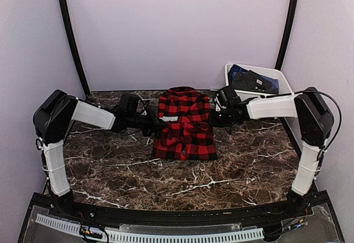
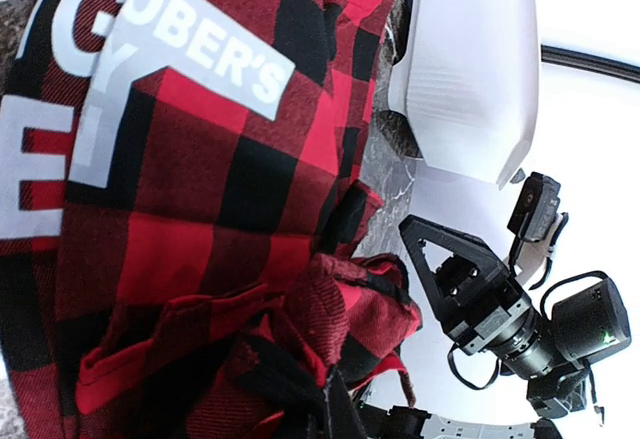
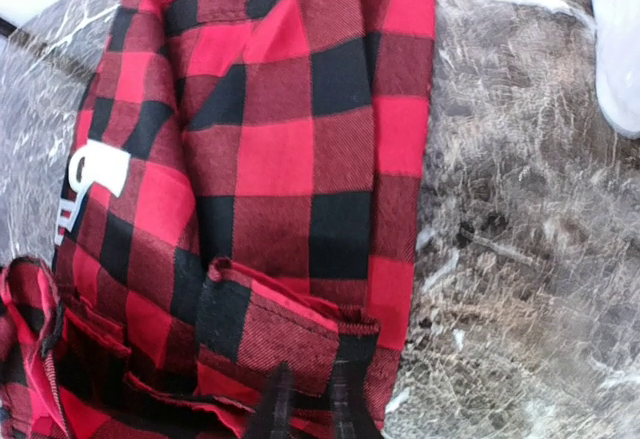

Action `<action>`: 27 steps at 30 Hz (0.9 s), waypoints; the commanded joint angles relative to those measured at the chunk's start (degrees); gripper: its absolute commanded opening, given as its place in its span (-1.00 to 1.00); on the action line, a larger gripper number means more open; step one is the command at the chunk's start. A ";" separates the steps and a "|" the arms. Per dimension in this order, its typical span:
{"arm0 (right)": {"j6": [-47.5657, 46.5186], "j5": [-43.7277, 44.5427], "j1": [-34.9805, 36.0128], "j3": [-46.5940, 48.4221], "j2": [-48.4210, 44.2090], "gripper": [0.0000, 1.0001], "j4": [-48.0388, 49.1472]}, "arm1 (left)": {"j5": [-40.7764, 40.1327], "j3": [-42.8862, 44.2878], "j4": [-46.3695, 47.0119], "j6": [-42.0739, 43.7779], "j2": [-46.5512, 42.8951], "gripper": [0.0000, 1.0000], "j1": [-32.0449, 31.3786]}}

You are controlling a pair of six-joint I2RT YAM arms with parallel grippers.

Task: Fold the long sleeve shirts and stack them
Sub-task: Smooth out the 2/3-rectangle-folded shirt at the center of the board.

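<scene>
The flannel shirt [image 1: 185, 135] lies folded mid-table [image 1: 138, 171], its long axis running away from me. My left hand [image 1: 157, 124] is pinched shut on its bunched left edge. My right hand [image 1: 212, 118] is narrow at its right edge, grip unclear. Far right, a white tub [image 1: 263, 95] holds dark clothes [image 1: 251, 81].

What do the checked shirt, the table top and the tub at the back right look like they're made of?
The checked shirt looks like soft woven cloth, likely flannel: matte, creasing and bunching. The table top is dark with white veins and a slight sheen, either real marble or a printed laminate; I cannot tell which. The tub looks like smooth white plastic with thin walls.
</scene>
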 commanded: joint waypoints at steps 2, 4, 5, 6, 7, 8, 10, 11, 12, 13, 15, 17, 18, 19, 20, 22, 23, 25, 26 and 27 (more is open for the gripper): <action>-1.66 0.27 -0.29 3.62 -1.87 -0.44 -1.17 | -1.58 1.79 2.23 -3.02 -0.01 -1.00 0.20; -2.21 0.32 -0.27 3.46 -3.63 -0.23 -1.68 | -1.76 1.34 2.22 -3.25 -0.05 -1.00 0.20; -2.37 0.19 -0.25 3.30 -4.63 -0.17 -2.02 | -1.92 0.89 2.26 -3.43 -0.09 -1.00 0.20; -2.47 -0.35 -0.16 2.97 -5.75 -0.14 -2.22 | -2.32 0.72 2.38 -3.54 -0.28 -1.00 0.20; -2.44 -0.92 0.03 2.34 -6.93 -0.14 -2.13 | -2.46 0.48 2.43 -3.58 -0.39 -1.00 0.20; -2.35 -1.62 0.62 1.03 -8.34 -0.14 -1.70 | -2.78 0.42 2.34 -3.65 -0.64 -1.00 0.20; -2.35 -3.27 2.15 -1.20 -11.44 -0.17 -0.40 | -3.16 0.27 2.04 -3.49 -0.88 -1.00 0.20; -2.62 -4.41 3.35 -2.42 -12.69 -0.20 0.37 | -3.23 0.23 2.04 -3.51 -0.94 -1.00 0.20; -2.94 -5.30 4.67 -3.43 -13.57 -0.24 1.10 | -3.28 0.21 2.02 -3.63 -0.98 -1.00 0.20; -3.34 -6.01 6.05 -4.31 -14.29 -0.28 1.66 | -3.27 0.20 2.03 -3.72 -1.01 -1.00 0.20; -3.82 -7.48 8.82 -5.47 -14.80 -0.37 2.31 | -3.22 0.19 2.03 -3.82 -0.99 -1.00 0.20; -3.89 -9.21 11.28 -6.30 -14.18 -0.45 2.82 | -3.22 0.22 1.91 -3.80 -1.08 -1.00 0.20; -4.00 -9.82 12.23 -6.52 -13.40 -0.51 3.05 | -3.30 0.26 1.89 -3.79 -1.17 -1.00 0.20; -4.11 -10.17 12.96 -6.65 -12.47 -0.55 3.20 | -3.41 0.27 1.76 -3.79 -1.18 -1.00 0.20; -4.03 -10.19 13.41 -6.59 -11.38 -0.59 3.29 | -3.44 0.19 1.73 -3.79 -1.19 -1.00 0.20; -4.03 -10.42 13.62 -6.15 -9.10 -0.63 3.30 | -3.58 0.05 1.54 -3.79 -1.30 -1.00 0.20; -4.26 -10.01 13.66 -5.59 -7.96 -0.63 3.46 | -3.74 -0.10 1.43 -3.83 -1.38 -1.00 0.20; -5.22 -8.30 13.55 -3.74 -4.83 -0.63 3.57 | -4.44 -0.52 1.29 -3.85 -1.84 -1.00 0.20; -5.95 -7.23 13.39 -1.96 -3.05 -0.63 2.88 | -4.71 -1.00 1.27 -3.82 -2.28 -1.00 0.20; -6.46 -5.90 13.17 -0.08 -1.36 -0.64 1.89 | -5.06 -1.15 1.10 -3.73 -2.44 -1.00 0.20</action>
